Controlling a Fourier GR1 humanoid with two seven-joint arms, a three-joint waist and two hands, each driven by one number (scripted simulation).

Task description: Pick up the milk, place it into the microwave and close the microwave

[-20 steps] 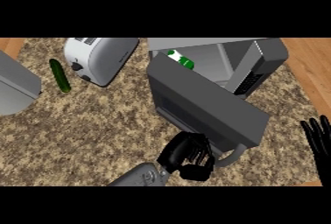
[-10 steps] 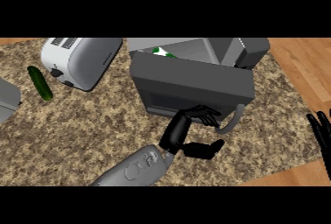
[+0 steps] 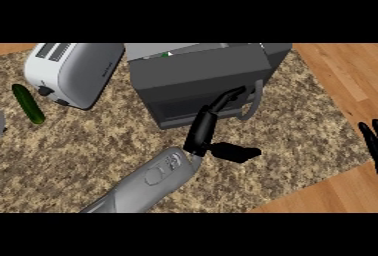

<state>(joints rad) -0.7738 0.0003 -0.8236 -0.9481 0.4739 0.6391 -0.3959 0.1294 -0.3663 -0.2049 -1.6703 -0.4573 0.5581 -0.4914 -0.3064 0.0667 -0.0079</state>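
On counter (image 3: pixel 88 145): left hand (image 3: pixel 210 125) flat against microwave door (image 3: pixel 199 80).

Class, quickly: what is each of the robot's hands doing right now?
Left hand: open, straight fingers pressed against the microwave door by its handle.
Right hand: open, holding nothing, resting at the view's right edge.

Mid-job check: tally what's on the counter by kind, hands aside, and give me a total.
Microwave: 1
Toaster: 1
Cucumber: 1
Milk, only a sliver showing inside the microwave: 1
Grey object, only its edge showing at the left: 1
Total: 5
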